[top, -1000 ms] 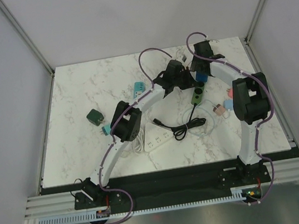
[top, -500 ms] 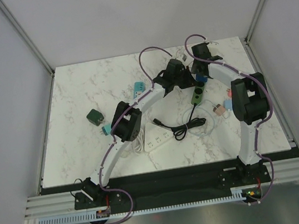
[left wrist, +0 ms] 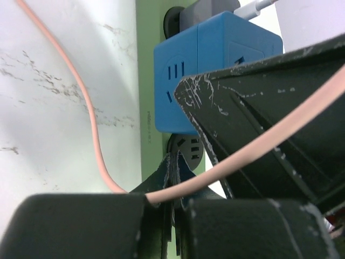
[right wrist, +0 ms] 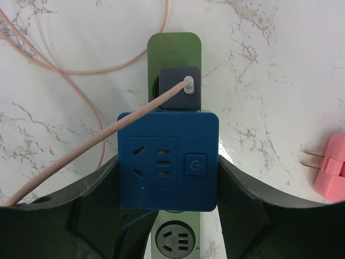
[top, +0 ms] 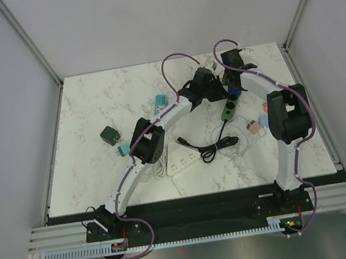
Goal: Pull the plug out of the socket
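Between the two black fingers (right wrist: 91,205) of the right claw (right wrist: 168,167) sits the blue square plastic plug (right wrist: 161,135). Both fingers press on its sides, so the claw is grasping it. That plug is stuck in the middle of the long green socket strip (right wrist: 174,46). At 12 o'clock from it, a small grey plug (right wrist: 178,81) with a thin pink wire (right wrist: 70,151) is in the strip too. At 3 o'clock, well apart, a little pink plug (right wrist: 334,167) lies on the white marble table (right wrist: 269,81). The left claw (left wrist: 171,178) is clenched tight, its tips down by the green strip, just beside the blue plug.
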You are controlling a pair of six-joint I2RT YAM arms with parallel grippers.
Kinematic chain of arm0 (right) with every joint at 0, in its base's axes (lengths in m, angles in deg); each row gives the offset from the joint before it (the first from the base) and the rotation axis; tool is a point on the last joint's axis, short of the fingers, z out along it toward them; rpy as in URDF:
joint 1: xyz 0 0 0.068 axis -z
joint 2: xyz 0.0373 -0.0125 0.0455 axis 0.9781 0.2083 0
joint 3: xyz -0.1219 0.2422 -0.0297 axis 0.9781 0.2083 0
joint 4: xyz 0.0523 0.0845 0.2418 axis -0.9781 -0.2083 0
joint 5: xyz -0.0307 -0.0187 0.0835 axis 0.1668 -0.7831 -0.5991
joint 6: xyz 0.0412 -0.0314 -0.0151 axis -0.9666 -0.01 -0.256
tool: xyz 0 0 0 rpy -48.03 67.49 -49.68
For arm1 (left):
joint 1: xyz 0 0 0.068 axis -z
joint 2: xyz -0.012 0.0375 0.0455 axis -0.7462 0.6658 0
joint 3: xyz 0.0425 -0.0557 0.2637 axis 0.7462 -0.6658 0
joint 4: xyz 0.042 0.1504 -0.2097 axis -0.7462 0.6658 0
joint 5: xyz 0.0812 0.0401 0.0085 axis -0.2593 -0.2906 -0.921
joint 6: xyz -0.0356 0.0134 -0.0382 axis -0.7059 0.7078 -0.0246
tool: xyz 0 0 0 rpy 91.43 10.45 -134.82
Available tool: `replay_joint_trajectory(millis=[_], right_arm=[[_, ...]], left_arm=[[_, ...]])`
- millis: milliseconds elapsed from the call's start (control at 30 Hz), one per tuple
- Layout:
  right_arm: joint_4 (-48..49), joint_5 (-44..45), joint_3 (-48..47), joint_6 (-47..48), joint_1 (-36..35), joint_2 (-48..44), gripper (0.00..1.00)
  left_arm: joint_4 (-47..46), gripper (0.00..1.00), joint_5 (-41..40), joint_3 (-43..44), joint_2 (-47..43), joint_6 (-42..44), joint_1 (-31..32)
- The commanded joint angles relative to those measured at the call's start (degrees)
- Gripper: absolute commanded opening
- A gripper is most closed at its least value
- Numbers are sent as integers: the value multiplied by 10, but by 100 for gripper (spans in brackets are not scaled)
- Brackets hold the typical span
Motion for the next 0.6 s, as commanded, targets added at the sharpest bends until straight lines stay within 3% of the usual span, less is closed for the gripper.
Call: replay_joint_trajectory(millis=[0, 433, 567], right_arm=[[65, -51, -1, -7, -41, -59, 0], [130, -129, 33, -33, -42, -80, 0], [126, -105, 60, -22, -41, -90, 0]], left_arm=[[21, 2, -11, 24, 33, 24, 20], [18, 2, 11, 30, 39, 26, 17], [-140, 2, 123, -87, -26, 21, -8]])
